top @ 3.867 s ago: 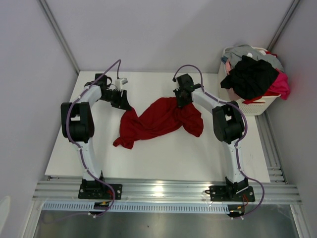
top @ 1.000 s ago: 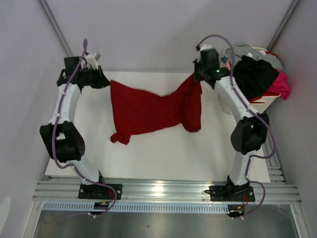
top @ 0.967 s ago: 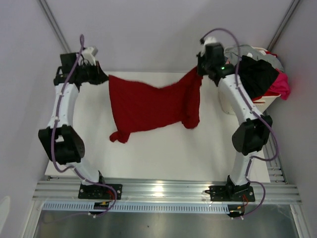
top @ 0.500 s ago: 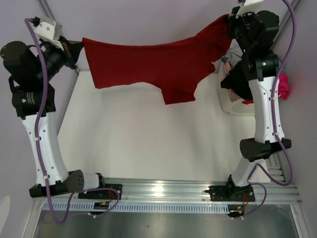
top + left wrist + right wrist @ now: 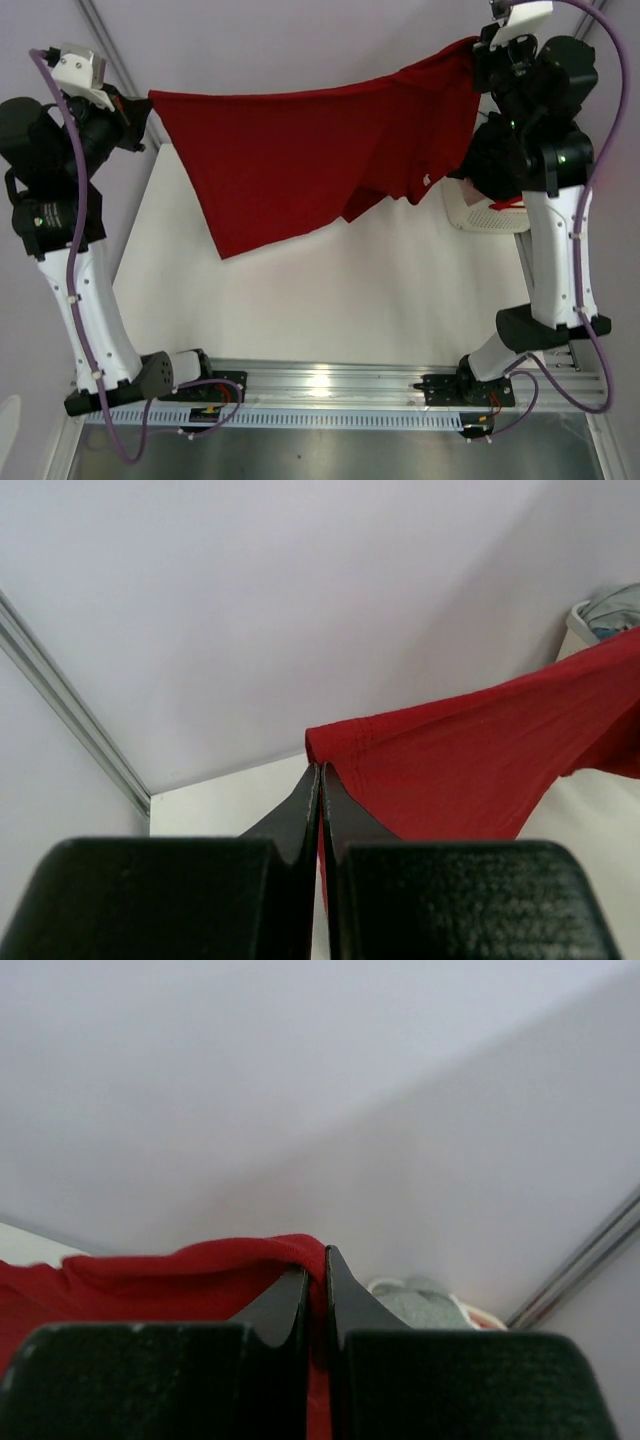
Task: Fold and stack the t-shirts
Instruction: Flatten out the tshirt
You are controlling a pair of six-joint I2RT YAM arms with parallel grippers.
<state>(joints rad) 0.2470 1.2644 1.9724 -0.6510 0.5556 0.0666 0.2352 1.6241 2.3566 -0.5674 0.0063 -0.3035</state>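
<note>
A dark red t-shirt (image 5: 300, 150) hangs stretched in the air between both arms, high above the white table (image 5: 320, 290). My left gripper (image 5: 145, 105) is shut on its left corner, seen as red cloth (image 5: 450, 770) at the closed gripper (image 5: 321, 770). At the upper right, my right gripper (image 5: 478, 48) is shut on the other corner, with the red hem (image 5: 200, 1260) draped over its pinched gripper tips (image 5: 320, 1260). The shirt's lower edge hangs loose above the table.
A white laundry basket (image 5: 470, 215) stands at the table's right edge, mostly hidden behind the right arm, with a grey garment (image 5: 420, 1300) showing in it. Pale walls close in behind and at both sides.
Both arms have lifted the red t-shirt off the table and pulled it taut between them. In the last half second it rose further and spread wider.
</note>
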